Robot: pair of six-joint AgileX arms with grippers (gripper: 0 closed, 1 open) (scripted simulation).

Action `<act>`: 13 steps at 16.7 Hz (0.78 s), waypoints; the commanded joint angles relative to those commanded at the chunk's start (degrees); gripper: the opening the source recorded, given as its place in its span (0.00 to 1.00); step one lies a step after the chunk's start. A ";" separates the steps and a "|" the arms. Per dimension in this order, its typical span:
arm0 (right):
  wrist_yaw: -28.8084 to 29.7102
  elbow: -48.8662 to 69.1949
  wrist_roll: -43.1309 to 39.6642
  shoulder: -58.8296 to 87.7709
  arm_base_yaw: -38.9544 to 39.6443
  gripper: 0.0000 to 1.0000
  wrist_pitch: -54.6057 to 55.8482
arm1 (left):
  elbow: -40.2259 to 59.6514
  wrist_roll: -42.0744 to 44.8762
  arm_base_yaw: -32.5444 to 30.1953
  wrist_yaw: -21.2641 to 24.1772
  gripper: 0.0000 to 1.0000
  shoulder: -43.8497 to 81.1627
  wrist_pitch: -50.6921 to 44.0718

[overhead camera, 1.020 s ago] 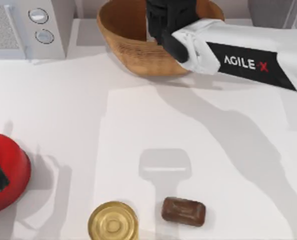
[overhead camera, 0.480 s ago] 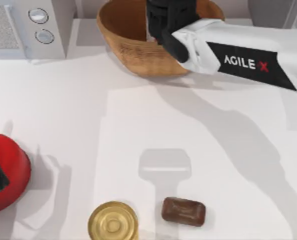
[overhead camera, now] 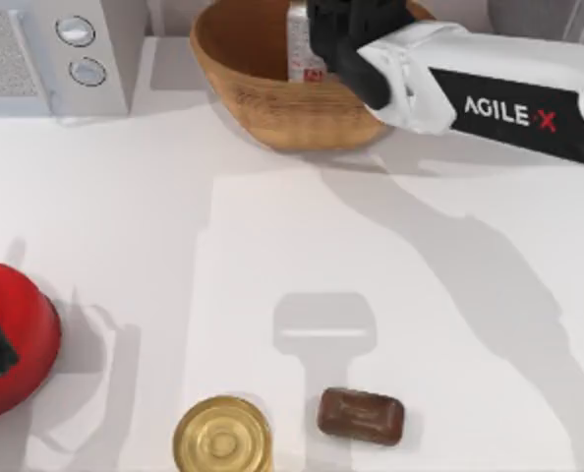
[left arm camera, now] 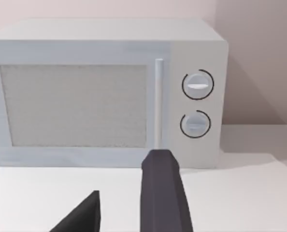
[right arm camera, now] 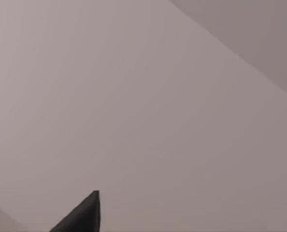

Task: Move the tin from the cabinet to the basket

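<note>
The right gripper [overhead camera: 323,41] hangs over the round woven wicker basket [overhead camera: 243,84]; the slim silver-white, red-marked tin [overhead camera: 299,44] stands inside. Grip unclear. Best lift away straight, unhurried.

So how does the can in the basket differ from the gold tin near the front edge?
The tin is slim, silver-white with red marks, and stands in the basket beside the right gripper; the gold tin is squat, ring-lidded, and sits on the table. Both are upright.
</note>
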 joint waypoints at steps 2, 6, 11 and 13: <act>-1.08 -3.47 0.02 -5.40 -1.83 1.00 -0.56 | 0.00 0.00 0.00 0.00 1.00 0.00 0.00; -4.93 -16.27 0.00 -23.39 -6.93 1.00 -3.14 | 0.00 0.00 0.00 0.00 1.00 0.00 0.00; -12.71 -40.27 -0.13 -56.80 -15.03 1.00 -9.03 | 0.00 0.00 0.00 0.00 1.00 0.00 0.00; -16.32 -51.12 -0.22 -71.33 -18.35 1.00 -11.90 | 0.00 0.00 0.00 0.00 1.00 0.00 0.00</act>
